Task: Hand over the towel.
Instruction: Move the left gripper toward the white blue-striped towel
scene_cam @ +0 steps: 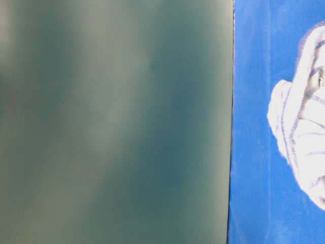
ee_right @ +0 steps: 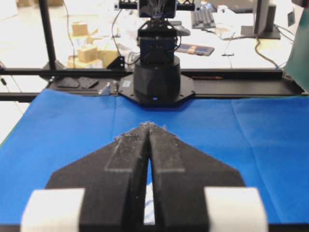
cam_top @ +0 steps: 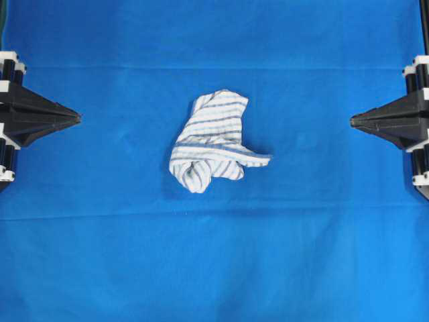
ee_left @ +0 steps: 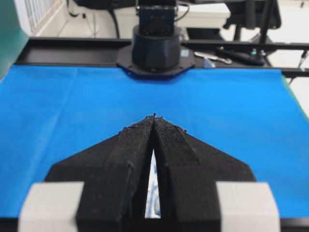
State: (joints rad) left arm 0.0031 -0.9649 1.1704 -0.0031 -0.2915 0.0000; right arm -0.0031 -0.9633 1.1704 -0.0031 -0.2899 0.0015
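The towel (cam_top: 213,141), a bunched white cloth with thin blue-grey stripes, lies in the middle of the blue tablecloth (cam_top: 214,261). It also fills the right edge of the table-level view (scene_cam: 304,137). My left gripper (cam_top: 78,118) rests at the left edge, shut and empty, pointing at the towel from well apart. At the right edge my right gripper (cam_top: 352,121) is likewise shut and empty. Both wrist views show the fingertips pressed together (ee_left: 154,116) (ee_right: 148,124), with a sliver of towel (ee_left: 152,193) (ee_right: 149,203) visible through the gap behind them.
The opposite arm's black base stands at the cloth's far edge in each wrist view (ee_left: 155,48) (ee_right: 157,79). A blurred grey-green panel (scene_cam: 111,122) covers most of the table-level view. Black frame rails (ee_right: 231,75) border the table.
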